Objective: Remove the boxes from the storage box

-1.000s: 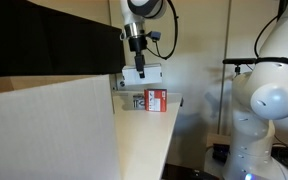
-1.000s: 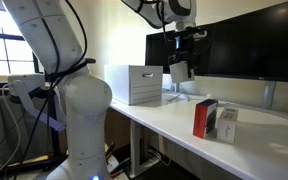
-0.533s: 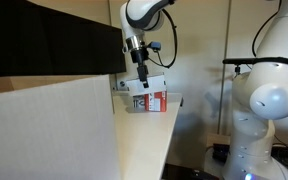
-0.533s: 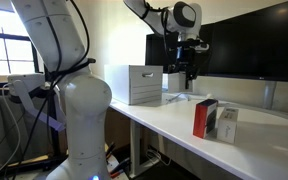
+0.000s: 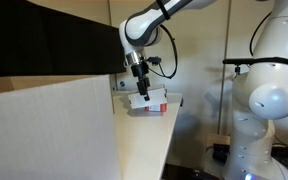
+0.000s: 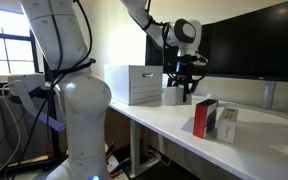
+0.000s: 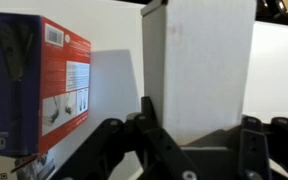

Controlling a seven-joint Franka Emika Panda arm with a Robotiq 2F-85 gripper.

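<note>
Gripper (image 7: pixel 197 135) is clamped on a white carton (image 7: pixel 199 60), one finger on each broad side. The carton's long axis runs straight out from the gripper in the wrist view. In both exterior views the held carton (image 5: pixel 145 102) sits low over the worktop (image 6: pixel 184 125), outside the storage box (image 6: pixel 134 85) (can't tell whether its underside is touching yet).

Key relation: the red carton (image 7: pixel 44 85) stands just beside the held one with a narrow gap, so the likely move is straight down, with no sideways drift toward it. In an exterior view the gripper (image 6: pixel 181 88) hangs between the storage box and the red carton (image 6: pixel 204 118), which stands against another white carton (image 6: pixel 225 125).

Judgement: placing step, release next. The storage box wall (image 5: pixel 44 130) hides its inside, so it's unclear whether any cartons remain.
</note>
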